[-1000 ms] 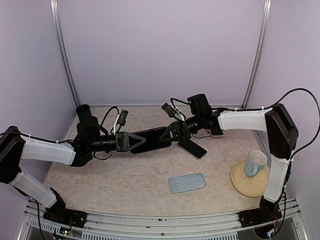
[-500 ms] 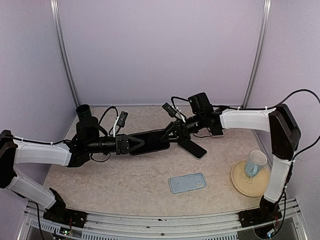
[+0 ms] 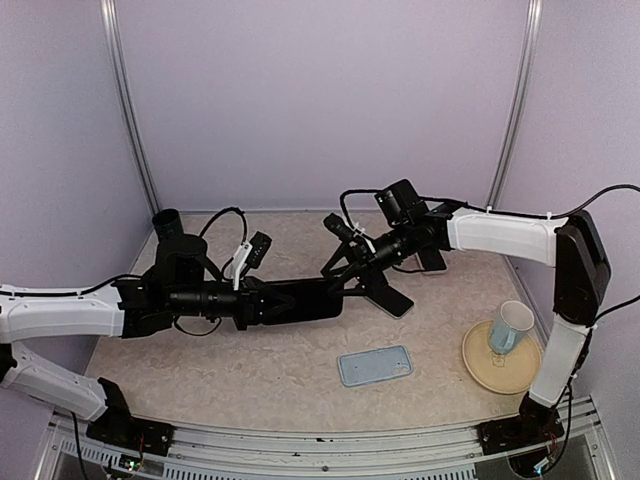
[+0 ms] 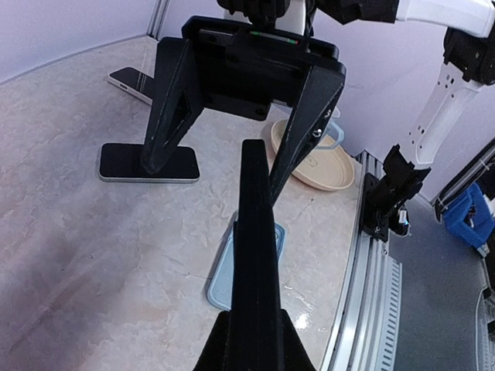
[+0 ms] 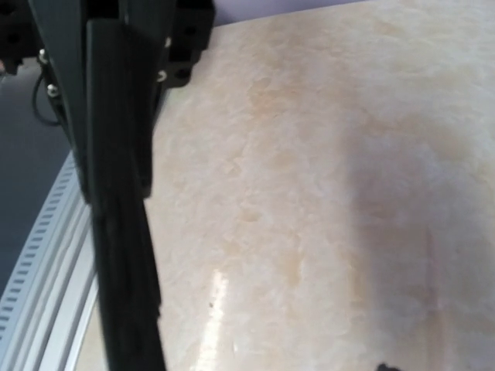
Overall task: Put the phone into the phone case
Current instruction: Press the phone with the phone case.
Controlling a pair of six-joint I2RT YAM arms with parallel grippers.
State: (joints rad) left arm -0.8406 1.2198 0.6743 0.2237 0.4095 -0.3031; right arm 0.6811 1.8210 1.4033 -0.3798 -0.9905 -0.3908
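Handover complete: the phone (image 3: 300, 300) is held in mid-air over the table (image 3: 230, 375), clamped by the left gripper (image 3: 268, 303), while the right gripper (image 3: 338, 278) is spread wide around its far end. A second ago the roles were reversed. The empty blue case (image 3: 375, 365), at five o'clock, is yet to be filled.

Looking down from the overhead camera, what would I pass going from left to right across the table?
black upright cylinder → black phone gripped in the left claw → light blue phone case lying flat → pale mug standing on the round beige plate
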